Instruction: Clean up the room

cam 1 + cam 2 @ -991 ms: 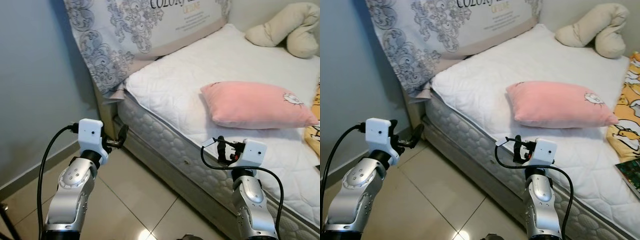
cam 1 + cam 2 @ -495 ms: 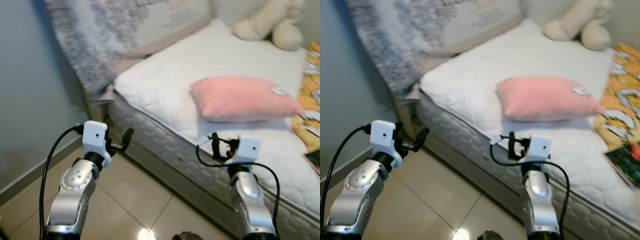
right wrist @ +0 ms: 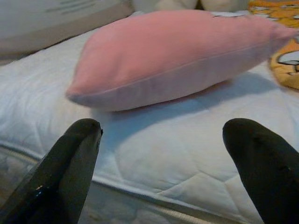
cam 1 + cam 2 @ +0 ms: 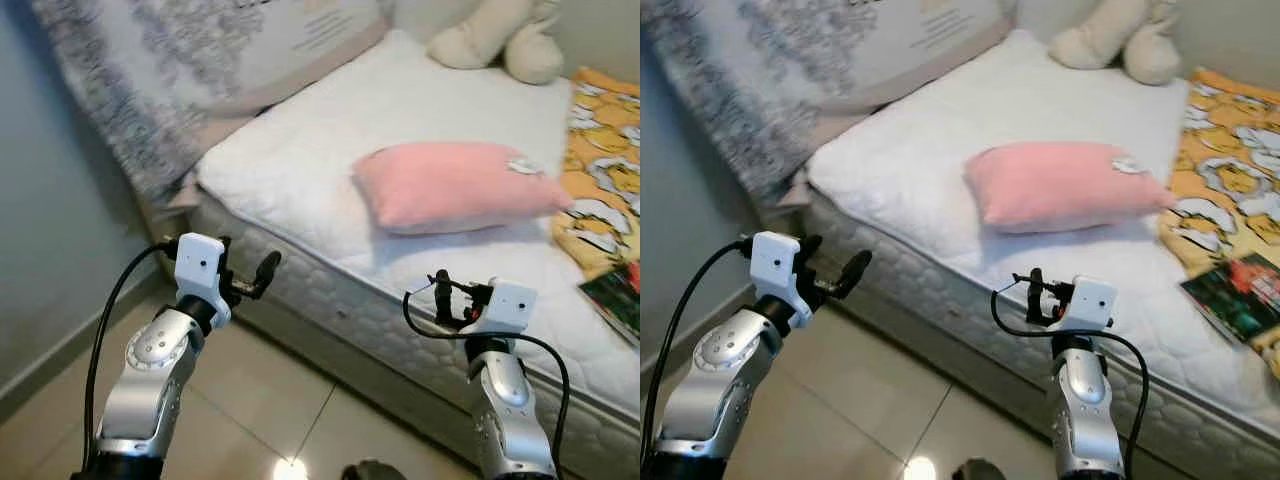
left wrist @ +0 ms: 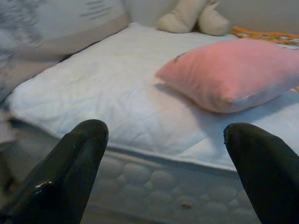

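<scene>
The bed (image 4: 330,160) with its bare white mattress takes most of the scene, and the tidying seems to be at its beginning, because several things are lying loose on it. The big patterned pillow (image 4: 200,70) leans at the head end, half over the near corner. The yellow cartoon blanket (image 4: 1230,180) lies spread out over the right side, toward the foot. The pink pillow (image 4: 450,185) rests near the front edge, about at the middle, and it is probably the first thing to put in place. A cream plush toy (image 4: 495,40) sits at the far corner of the head end, and a small book (image 4: 1235,295) lies near the front edge, on the blanket's edge. The left gripper (image 5: 161,172) and the right gripper (image 3: 163,172) are both spread wide and hold nothing; they hover before the front edge, apart from the pink pillow.
</scene>
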Tool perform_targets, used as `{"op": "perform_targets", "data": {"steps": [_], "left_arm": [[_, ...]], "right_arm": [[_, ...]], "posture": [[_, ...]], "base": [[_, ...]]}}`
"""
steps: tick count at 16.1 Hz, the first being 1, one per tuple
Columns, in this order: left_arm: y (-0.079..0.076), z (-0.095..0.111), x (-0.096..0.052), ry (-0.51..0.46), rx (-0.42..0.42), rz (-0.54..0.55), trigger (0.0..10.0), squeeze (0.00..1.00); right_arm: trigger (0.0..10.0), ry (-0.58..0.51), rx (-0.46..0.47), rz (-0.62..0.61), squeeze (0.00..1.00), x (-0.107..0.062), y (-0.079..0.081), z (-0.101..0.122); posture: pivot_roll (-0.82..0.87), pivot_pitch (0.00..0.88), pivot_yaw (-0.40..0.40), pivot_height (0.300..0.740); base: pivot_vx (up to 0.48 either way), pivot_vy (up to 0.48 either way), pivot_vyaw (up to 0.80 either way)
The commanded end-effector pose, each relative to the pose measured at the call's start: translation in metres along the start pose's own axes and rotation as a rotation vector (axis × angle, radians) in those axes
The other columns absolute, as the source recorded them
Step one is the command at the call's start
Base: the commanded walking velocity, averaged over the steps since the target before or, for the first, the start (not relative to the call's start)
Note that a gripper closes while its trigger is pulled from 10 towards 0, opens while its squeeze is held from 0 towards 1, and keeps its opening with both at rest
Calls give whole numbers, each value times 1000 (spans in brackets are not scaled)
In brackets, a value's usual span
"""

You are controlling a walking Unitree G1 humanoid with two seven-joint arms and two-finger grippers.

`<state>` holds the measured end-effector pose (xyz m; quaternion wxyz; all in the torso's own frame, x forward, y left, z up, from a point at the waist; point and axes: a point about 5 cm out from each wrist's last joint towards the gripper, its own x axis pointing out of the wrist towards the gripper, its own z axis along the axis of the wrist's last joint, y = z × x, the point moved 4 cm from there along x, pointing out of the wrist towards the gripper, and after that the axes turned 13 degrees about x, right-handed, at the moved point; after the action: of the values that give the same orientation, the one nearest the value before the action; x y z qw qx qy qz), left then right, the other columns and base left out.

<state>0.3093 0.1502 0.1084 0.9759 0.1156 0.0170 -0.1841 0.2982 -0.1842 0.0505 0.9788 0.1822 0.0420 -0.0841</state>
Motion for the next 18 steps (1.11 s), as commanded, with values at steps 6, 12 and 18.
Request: {"op": "perform_targets", "data": {"steps": [6,12,18], "left_arm": [[-10,8,7,-32,-15,-58,10000,0],[-12,6,4,-22,-20,-75,10000,0],[3,6,3,-28,-1,23,10000,1000]], "right_arm": [[10000,-28,3,-2,0,3,-1,7],[10000,-22,9,-14,0,2,-4,4],[10000,-13,-23,0,0,2,-1,3]], "posture": [[62,0,-24,714],[70,0,-31,714],[68,0,-30,714]], "base": [[357,139,-579],[0,480,-580],[0,0,-120]]}}
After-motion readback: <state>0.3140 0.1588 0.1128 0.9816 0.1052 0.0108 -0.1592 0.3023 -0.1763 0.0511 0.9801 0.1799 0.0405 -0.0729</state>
